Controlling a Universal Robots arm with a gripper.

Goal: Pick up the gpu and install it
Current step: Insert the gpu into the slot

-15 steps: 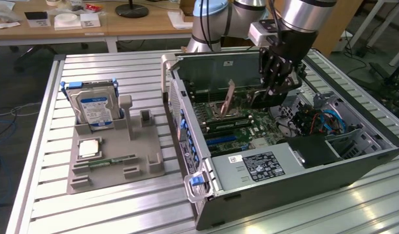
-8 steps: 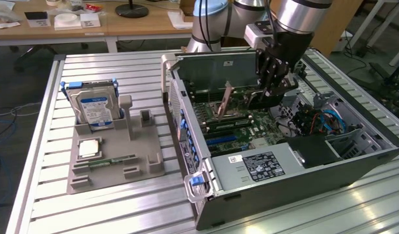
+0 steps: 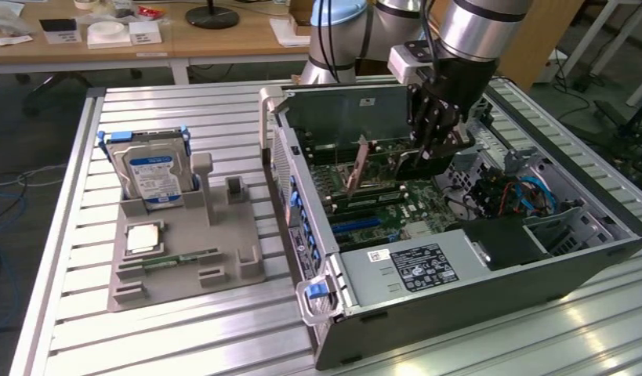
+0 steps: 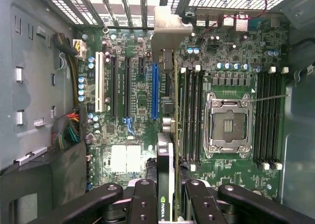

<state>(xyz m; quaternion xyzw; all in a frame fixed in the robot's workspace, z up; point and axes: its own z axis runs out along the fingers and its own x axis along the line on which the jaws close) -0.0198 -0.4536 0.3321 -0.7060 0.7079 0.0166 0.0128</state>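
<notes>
1. One step looks done: the gpu (image 4: 166, 155) is off the desk (image 3: 174, 117) and held edge-on in the gripper (image 4: 170, 207). The jaws are closed on the end of the card away from its bracket (image 4: 167, 32).
2. Moving it across also looks done. In the exterior view the arm reaches down into the open case (image 3: 446, 266), at centre-right of the frame.
3. Seen from the wrist, the card runs over the motherboard (image 4: 128, 115), alongside the long blue slot (image 4: 155, 91) and just beside the memory slots (image 4: 192, 111). The silvery bracket sits close to the slot openings in the case's rear wall.
4. Seating is the open question. The card's lower edge is hidden by the card itself, so I cannot tell whether it has gone into a slot or hangs above one. Which slot it lines up with cannot be told either.
5. My judgement is that the task is well past halfway but not finished. The pick and the carry are complete, the card looks roughly aligned, and it has not been let go.
6. On the exterior view's left, the grey tray (image 3: 185, 274) carries the hard drive (image 3: 154, 176) and the memory stick (image 3: 179, 257). All of these are well apart from the gripper.
</notes>
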